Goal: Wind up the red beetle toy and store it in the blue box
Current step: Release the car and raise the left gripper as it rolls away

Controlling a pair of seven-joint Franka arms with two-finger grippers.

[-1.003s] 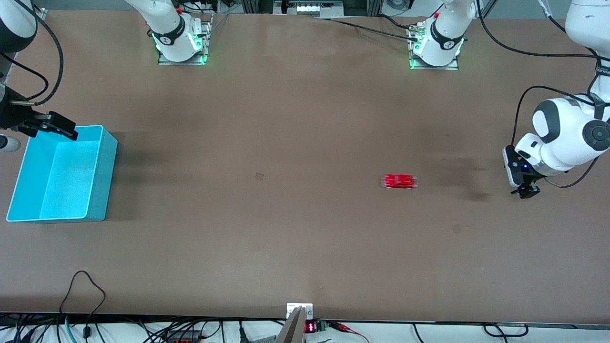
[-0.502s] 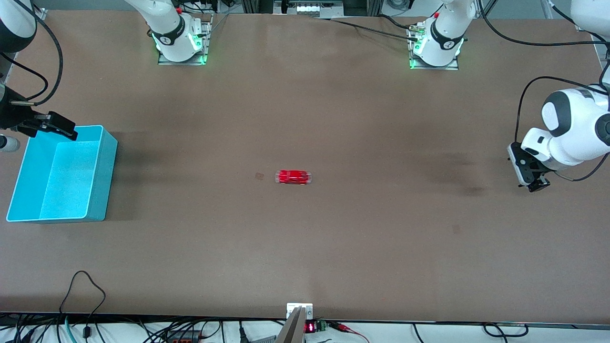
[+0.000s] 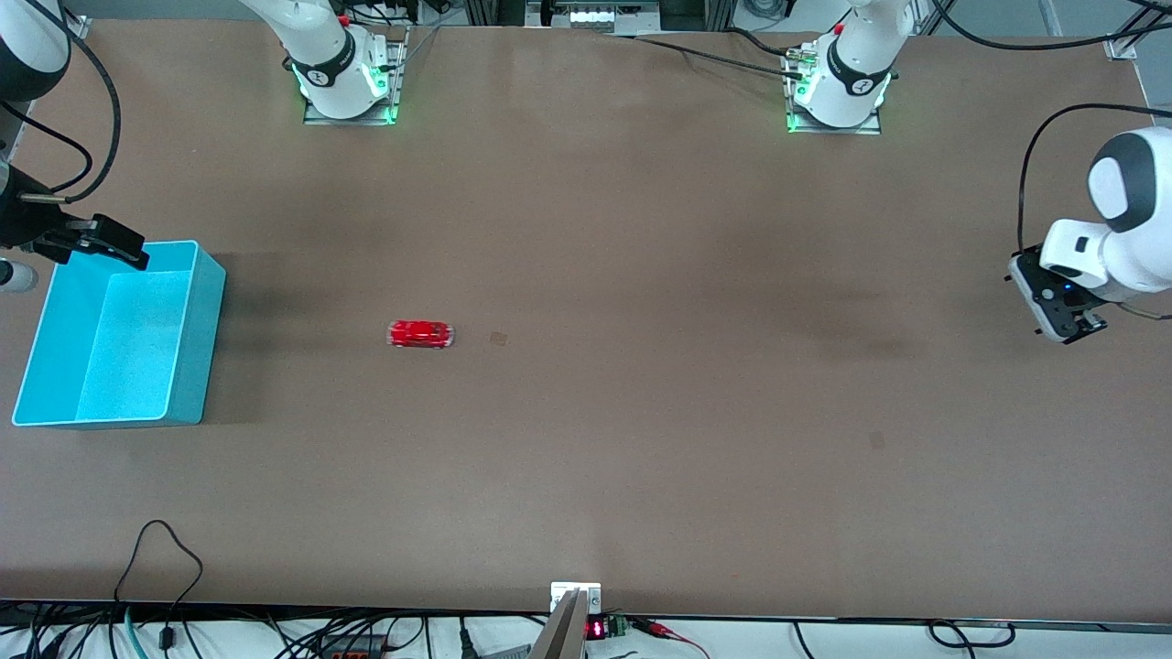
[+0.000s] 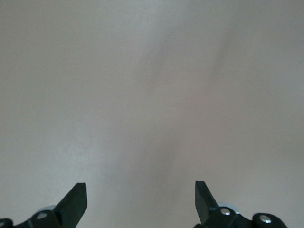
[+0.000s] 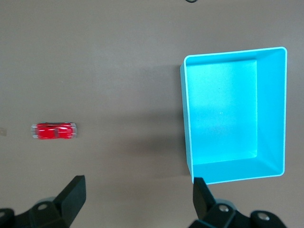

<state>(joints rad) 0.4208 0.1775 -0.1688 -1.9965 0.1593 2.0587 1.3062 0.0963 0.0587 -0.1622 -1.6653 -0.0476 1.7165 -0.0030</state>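
the red beetle toy (image 3: 421, 334) sits loose on the counter (image 3: 641, 458), not yet in the blue box (image 3: 206, 311); left gripper (image 3: 1073, 325) and right gripper (image 3: 110, 243) both released.

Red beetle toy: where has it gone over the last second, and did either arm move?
The red beetle toy ran across the table from the left arm's end toward the blue box, untouched. The open left gripper drew away toward its table end. The open right gripper and box stayed put.
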